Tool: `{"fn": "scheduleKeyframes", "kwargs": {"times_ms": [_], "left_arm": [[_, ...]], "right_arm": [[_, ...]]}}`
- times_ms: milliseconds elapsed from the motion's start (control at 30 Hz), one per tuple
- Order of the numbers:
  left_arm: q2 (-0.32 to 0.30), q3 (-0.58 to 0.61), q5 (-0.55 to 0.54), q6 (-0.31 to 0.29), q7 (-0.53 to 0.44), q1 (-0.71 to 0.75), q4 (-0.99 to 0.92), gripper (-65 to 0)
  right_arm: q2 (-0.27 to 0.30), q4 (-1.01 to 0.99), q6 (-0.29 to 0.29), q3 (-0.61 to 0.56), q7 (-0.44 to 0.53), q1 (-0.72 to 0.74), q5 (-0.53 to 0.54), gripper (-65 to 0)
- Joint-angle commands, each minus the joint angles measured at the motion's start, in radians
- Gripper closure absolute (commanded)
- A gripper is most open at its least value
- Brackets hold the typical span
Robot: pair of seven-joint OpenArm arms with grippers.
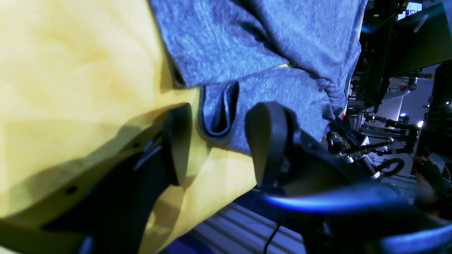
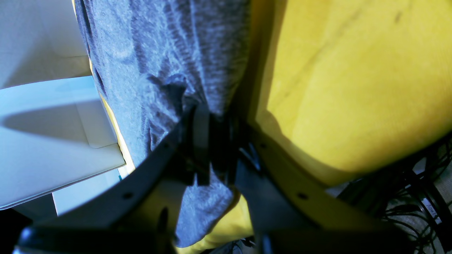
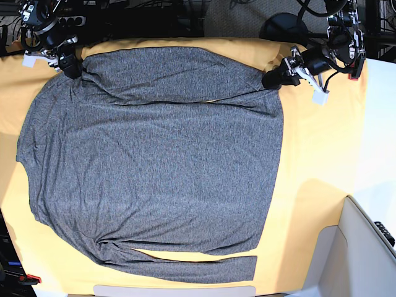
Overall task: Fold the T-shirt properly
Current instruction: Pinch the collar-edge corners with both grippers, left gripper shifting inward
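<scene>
The grey T-shirt (image 3: 154, 161) lies spread flat on the yellow table cloth (image 3: 309, 154), one long sleeve folded across its top and the other lying along its bottom edge. At the top right my left gripper (image 3: 272, 79) stands open. In the left wrist view its fingers (image 1: 180, 141) straddle the sleeve cuff (image 1: 219, 116) without closing on it. My right gripper (image 3: 73, 67) sits at the shirt's top left corner. In the right wrist view the right gripper (image 2: 208, 141) is shut on a bunched fold of the T-shirt (image 2: 159, 53).
A white box (image 3: 365, 247) stands at the bottom right corner, past the cloth. Dark arm mounts and cables (image 3: 334, 31) crowd the far edge. In the right wrist view a white surface (image 2: 42, 123) lies beside the shirt.
</scene>
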Motion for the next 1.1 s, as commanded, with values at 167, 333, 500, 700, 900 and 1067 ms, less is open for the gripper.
{"fn": "scheduleKeyframes", "kwargs": {"times_ms": [167,333,500,700,900,1067], "left_arm": [[0.009,0.016,-0.004,0.009,0.035,0.009,0.005,-28.0],[0.009,0.071,0.045,0.009,0.035,0.007,0.042,-27.9],[0.009,0.114,0.085,0.010,0.035,0.005,0.093,-27.9],[0.010,0.122,0.092,0.010,0.035,-0.022,0.093,-23.8],[0.009,0.114,0.094,0.010,0.035,-0.030,0.091,-7.1],[0.004,0.114,0.094,0.010,0.035,-0.039,0.091,-0.6]], "right_arm": [[0.000,0.001,-0.027,-0.005,-0.037,-0.014,-0.052,-5.9],[0.000,0.001,-0.027,-0.004,-0.037,-0.014,-0.052,-5.9],[0.000,0.001,-0.027,-0.005,-0.037,-0.014,-0.053,-5.8],[0.000,0.001,-0.027,-0.002,-0.037,-0.015,-0.053,-5.8],[0.001,0.001,-0.027,-0.007,-0.040,-0.012,-0.082,-5.6],[0.001,0.003,-0.027,-0.007,-0.042,-0.012,-0.160,0.0]]}}
